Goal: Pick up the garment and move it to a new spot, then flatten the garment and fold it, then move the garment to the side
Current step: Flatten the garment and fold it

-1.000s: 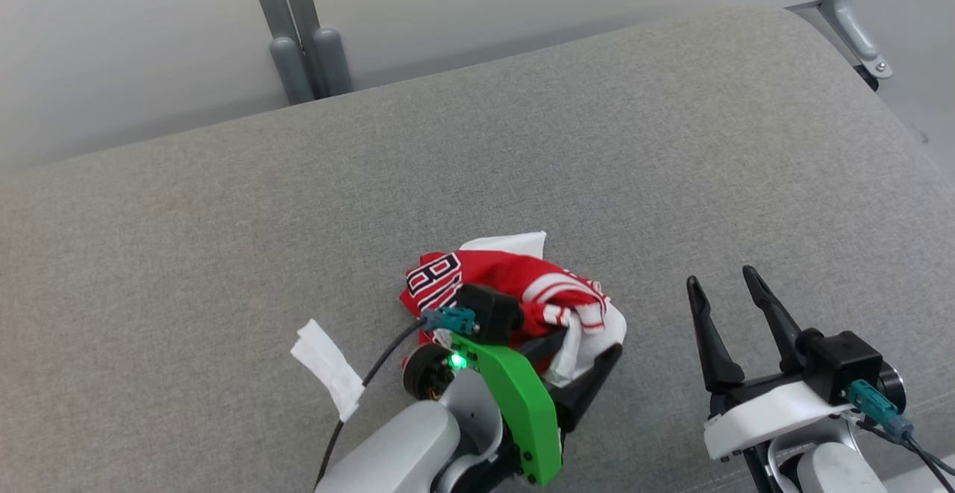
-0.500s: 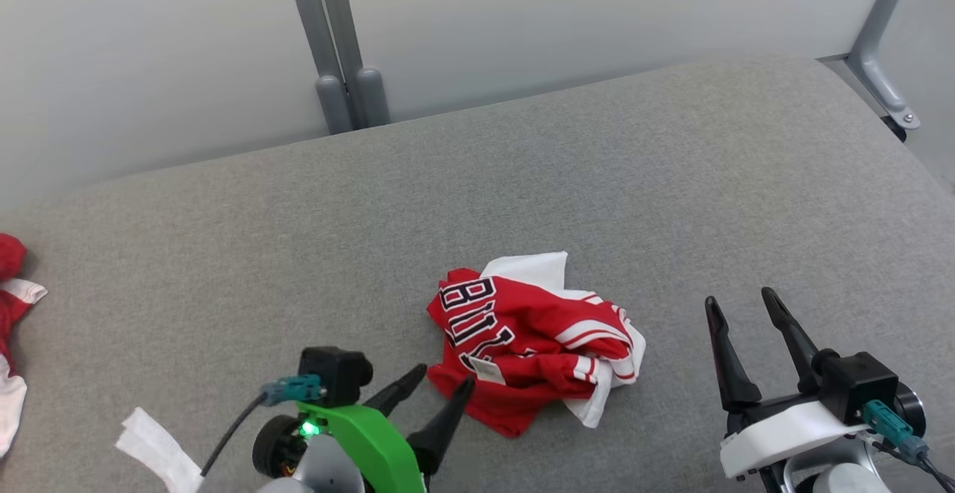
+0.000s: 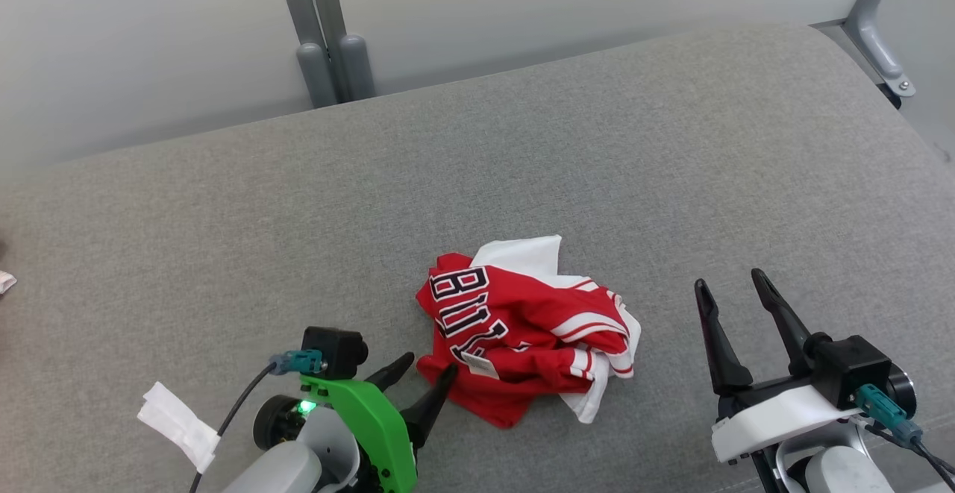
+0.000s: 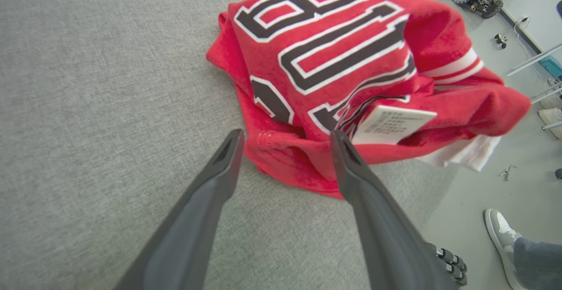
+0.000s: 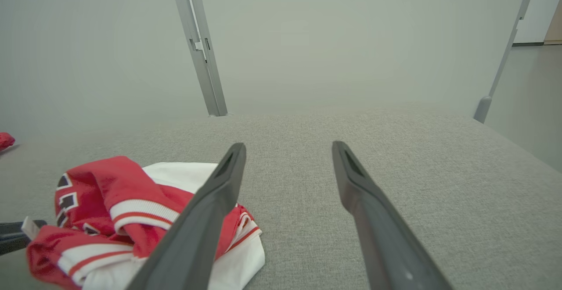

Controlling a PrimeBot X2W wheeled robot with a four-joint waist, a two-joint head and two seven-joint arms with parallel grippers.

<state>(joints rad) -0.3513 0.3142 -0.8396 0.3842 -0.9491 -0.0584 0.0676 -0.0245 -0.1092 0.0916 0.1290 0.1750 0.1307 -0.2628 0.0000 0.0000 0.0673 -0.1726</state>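
Observation:
A crumpled red and white garment [image 3: 526,333] with black lettering lies in a heap on the grey padded surface [image 3: 522,150]. My left gripper [image 3: 427,368] stands open at the heap's near left corner; in the left wrist view its fingertips [image 4: 336,138] reach the red hem [image 4: 285,158] with nothing pinched between them. A white tag [image 4: 390,125] sticks out of the folds. My right gripper [image 3: 730,287] is open and empty, off to the garment's right. From the right wrist view the garment [image 5: 109,213] lies to the left of that gripper's fingers [image 5: 219,184].
A white tape tag hangs on my left arm's cable. Grey metal posts [image 3: 324,38] stand behind the surface's far edge, and a bracket [image 3: 877,27] at the far right corner. Past the near edge I see floor and a person's shoe [image 4: 500,237].
My left gripper has drawn back from over the garment to its near left corner, jaws open. The garment now lies uncovered. The camera shifted between frames. The right gripper kept still.

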